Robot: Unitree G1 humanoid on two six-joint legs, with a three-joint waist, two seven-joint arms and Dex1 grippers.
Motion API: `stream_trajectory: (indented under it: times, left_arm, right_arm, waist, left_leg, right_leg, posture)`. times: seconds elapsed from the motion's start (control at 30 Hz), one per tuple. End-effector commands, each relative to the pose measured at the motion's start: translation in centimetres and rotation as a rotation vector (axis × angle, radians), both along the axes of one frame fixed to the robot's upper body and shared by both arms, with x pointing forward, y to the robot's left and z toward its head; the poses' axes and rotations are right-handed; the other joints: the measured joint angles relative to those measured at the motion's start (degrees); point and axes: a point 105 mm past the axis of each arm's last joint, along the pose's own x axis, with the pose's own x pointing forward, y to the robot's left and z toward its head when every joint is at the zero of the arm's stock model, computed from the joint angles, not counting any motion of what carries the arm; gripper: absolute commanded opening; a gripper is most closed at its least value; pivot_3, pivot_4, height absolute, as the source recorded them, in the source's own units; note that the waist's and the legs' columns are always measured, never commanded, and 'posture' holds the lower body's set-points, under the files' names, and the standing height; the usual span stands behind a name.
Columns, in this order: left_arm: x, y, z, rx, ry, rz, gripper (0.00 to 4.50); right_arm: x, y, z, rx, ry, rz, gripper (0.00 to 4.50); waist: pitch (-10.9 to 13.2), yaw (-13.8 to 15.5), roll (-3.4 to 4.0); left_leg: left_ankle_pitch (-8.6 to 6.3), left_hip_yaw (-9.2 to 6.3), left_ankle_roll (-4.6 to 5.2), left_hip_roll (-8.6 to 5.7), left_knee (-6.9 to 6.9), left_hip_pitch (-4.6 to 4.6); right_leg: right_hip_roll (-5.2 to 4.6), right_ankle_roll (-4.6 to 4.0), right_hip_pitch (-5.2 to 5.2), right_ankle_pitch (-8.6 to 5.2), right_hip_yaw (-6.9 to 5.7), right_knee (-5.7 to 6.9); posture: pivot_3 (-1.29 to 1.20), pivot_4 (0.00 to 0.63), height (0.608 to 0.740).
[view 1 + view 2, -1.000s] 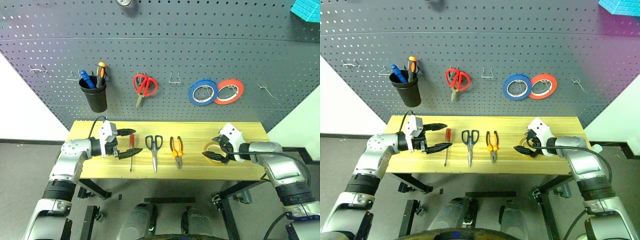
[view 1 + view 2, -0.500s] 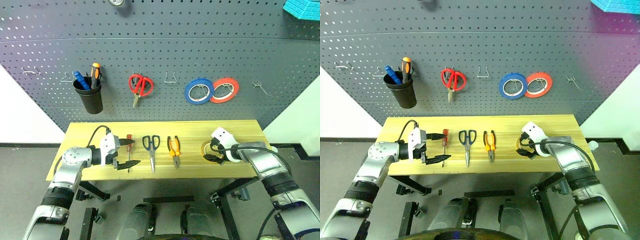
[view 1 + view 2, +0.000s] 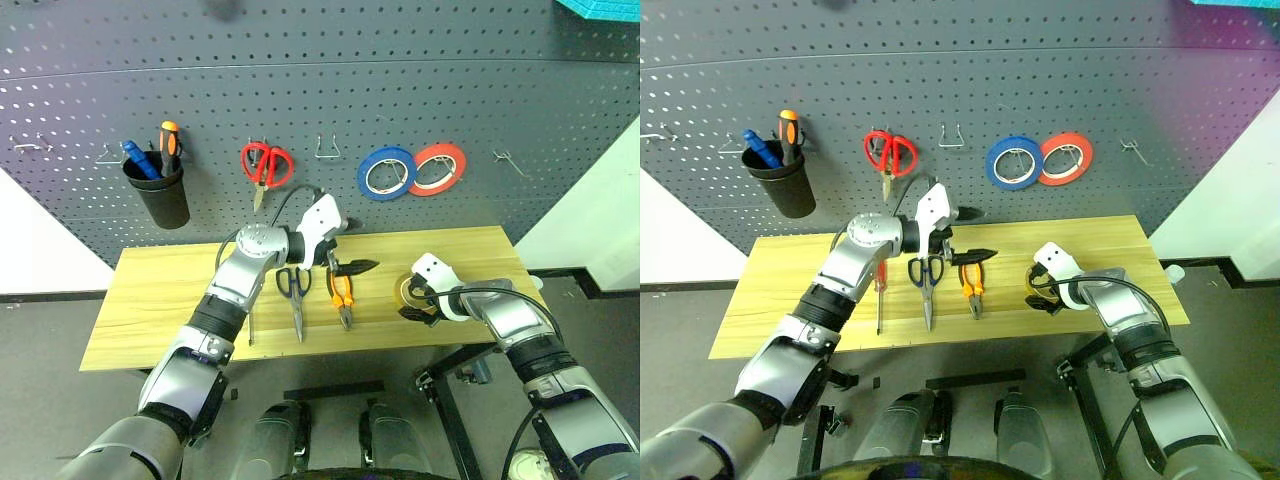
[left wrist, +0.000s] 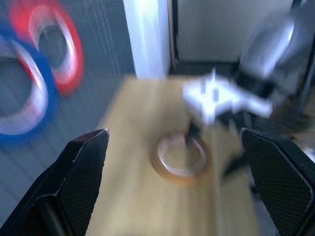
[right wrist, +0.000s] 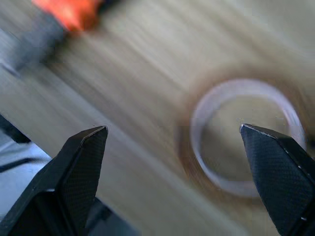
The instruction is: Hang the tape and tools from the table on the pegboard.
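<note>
Change since a second ago: the left gripper [image 3: 345, 255] has swung from beside the red-handled screwdriver [image 3: 251, 326] at the left of the tool row to above the pliers [image 3: 342, 298] at mid-table; the right gripper [image 3: 415, 303] has dropped a little closer over the tape [image 3: 412, 292]. Nothing has been lifted.
Meaning for the task: judged an early stage; all four items lie on the table [image 3: 150, 300], none hung.
Black cup [image 3: 160, 190]: on the pegboard [image 3: 300, 90] at far left, holding the blue and orange-black screwdrivers; not task items.
Red-handled screwdriver: on the table, left of the row, partly hidden by the left forearm.
Black-handled scissors [image 3: 295, 290]: flat, blades toward the near edge, just right of the screwdriver.
Left gripper: fingers spread wide, holding nothing, pointing rightward toward the tape.
Pliers: flat, just below the left gripper's fingertips; contact cannot be told.
Empty hook [image 3: 325, 150]: between the red-handled scissors [image 3: 265, 165] and the blue roll [image 3: 386, 172]; judged a free place to hang.
Tape: flat near the table's right end, well clear of the pliers.
Right gripper: fingers fully apart, straddling above the tape, empty.
Far-right hook [image 3: 508, 162]: bare, beyond the red-orange roll [image 3: 438, 167].
Open room: bare tabletop at the left end; the tape lies about midway between the back and near edges.
</note>
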Motion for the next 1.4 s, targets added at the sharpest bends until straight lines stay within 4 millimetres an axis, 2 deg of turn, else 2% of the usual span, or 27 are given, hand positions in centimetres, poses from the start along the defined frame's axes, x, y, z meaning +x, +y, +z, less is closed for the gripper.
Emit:
stream_trajectory:
  times: [0.03, 0.13, 0.33, 0.53, 0.77, 0.8, 0.83, 1.0, 1.17, 1.27, 1.33, 1.4]
  left_arm:
    - [-0.2, 0.6, 1.2, 0.017, -0.047, -0.012, 4.48]
    - [-0.7, 2.2, 0.2, 0.083, -0.021, -0.015, 4.48]
    - [-1.3, 4.1, -2.8, 0.258, -0.040, -0.024, 4.48]
    - [-1.5, 3.2, -3.9, 0.269, -0.055, -0.060, 4.48]
    - [-2.2, 2.6, -5.1, 0.330, -0.095, -0.173, 4.48]
    - [-2.2, 2.6, -5.2, 0.336, -0.100, -0.178, 4.50]
    - [-2.2, 2.7, -5.2, 0.338, -0.105, -0.180, 4.50]
    - [-1.9, 2.7, -5.1, 0.337, -0.117, -0.171, 4.50]
    - [-2.5, 3.5, -4.6, 0.308, -0.120, -0.198, 4.50]
    - [-2.9, 4.1, -3.5, 0.248, -0.123, -0.220, 4.50]
    - [-3.2, 5.0, -2.4, 0.195, -0.123, -0.230, 4.50]
    - [-3.6, 6.1, -1.3, 0.137, -0.106, -0.237, 4.50]
  right_arm:
    - [0.7, -0.1, 0.9, 0.001, -0.038, -0.001, 4.50]
    - [0.9, -0.1, 0.8, -0.005, -0.038, 0.000, 4.50]
    - [1.8, 0.2, 0.2, -0.042, -0.043, 0.015, 4.50]
    - [2.7, 0.9, -0.6, -0.057, -0.016, 0.018, 4.50]
    - [2.6, 1.1, -2.1, -0.069, 0.069, -0.008, 4.50]
    - [2.6, 1.1, -2.2, -0.068, 0.076, -0.010, 4.09]
    - [2.5, 1.1, -2.4, -0.077, 0.088, -0.010, 3.92]
    - [2.4, 1.2, -2.9, -0.096, 0.101, 0.002, 2.14]
    - [2.7, 0.8, -2.4, -0.110, 0.081, 0.013, 0.52]
    - [2.9, 0.3, -1.1, -0.078, 0.037, 0.014, 0.49]
    - [2.7, 0.3, 0.7, -0.024, -0.021, 0.026, 0.49]
    - [2.1, 1.0, 3.6, 0.073, -0.114, 0.050, 0.49]
  waist:
    - [0.1, 0.2, 0.04]
    - [0.1, 0.2, 0.05]
    - [0.2, 0.5, 0.08]
    - [0.9, 0.5, 0.02]
    - [2.5, 0.2, 0.06]
    - [2.6, 0.2, 0.06]
    - [2.6, 0.2, 0.06]
    - [2.6, 0.3, 0.05]
    - [2.6, 0.2, 0.05]
    - [2.6, 0.4, 0.07]
    - [2.7, 0.6, 0.10]
    - [2.7, 0.6, 0.14]
  left_leg:
    - [0.08, 0.00, -0.12, 0.02, -0.12, 0.00]
    - [0.13, -0.02, -0.25, 0.02, -0.23, 0.04]
    - [0.07, -0.02, -0.34, -0.01, -0.24, 0.05]
    - [0.07, -0.02, -0.34, -0.01, -0.24, 0.05]
    - [0.12, -0.02, -0.25, -0.01, -0.26, 0.03]
    - [0.12, -0.02, -0.25, -0.01, -0.25, 0.03]
    - [0.12, -0.02, -0.25, -0.01, -0.26, 0.03]
    - [0.12, -0.02, -0.25, 0.00, -0.29, 0.04]
    - [0.09, -0.02, -0.31, 0.00, -0.27, 0.06]
    - [0.08, -0.02, -0.32, 0.00, -0.29, 0.05]
    - [0.08, -0.03, -0.33, -0.01, -0.32, 0.00]
    - [0.08, -0.03, -0.33, -0.03, -0.34, -0.15]
  right_leg:
    - [0.00, -0.06, -0.08, 0.01, 0.00, 0.03]
    - [-0.01, -0.10, -0.09, 0.01, 0.00, 0.01]
    - [-0.07, -0.11, -0.26, 0.02, 0.00, -0.10]
    - [-0.11, -0.13, -0.27, 0.03, -0.01, -0.11]
    - [-0.12, -0.14, -0.31, 0.04, 0.00, -0.10]
    - [-0.12, -0.14, -0.31, 0.04, 0.00, -0.09]
    - [-0.12, -0.14, -0.32, 0.04, 0.00, -0.10]
    - [-0.12, -0.14, -0.32, 0.04, -0.01, -0.10]
    - [-0.11, -0.13, -0.29, 0.04, -0.01, -0.09]
    - [-0.11, -0.13, -0.32, 0.04, -0.01, -0.09]
    - [-0.11, -0.13, -0.36, 0.04, -0.02, -0.12]
    - [-0.13, -0.13, -0.47, 0.04, -0.01, -0.13]
  posture:
    - [-0.04, 0.140, 0.733]
    - [-0.03, 0.137, 0.733]
    - [-0.03, 0.155, 0.733]
    - [-0.03, 0.185, 0.733]
    - [-0.03, 0.216, 0.733]
    - [-0.03, 0.216, 0.733]
    - [-0.02, 0.217, 0.733]
    - [-0.02, 0.214, 0.733]
    - [-0.01, 0.204, 0.733]
    - [-0.01, 0.186, 0.733]
    - [-0.02, 0.175, 0.733]
    - [-0.03, 0.160, 0.733]
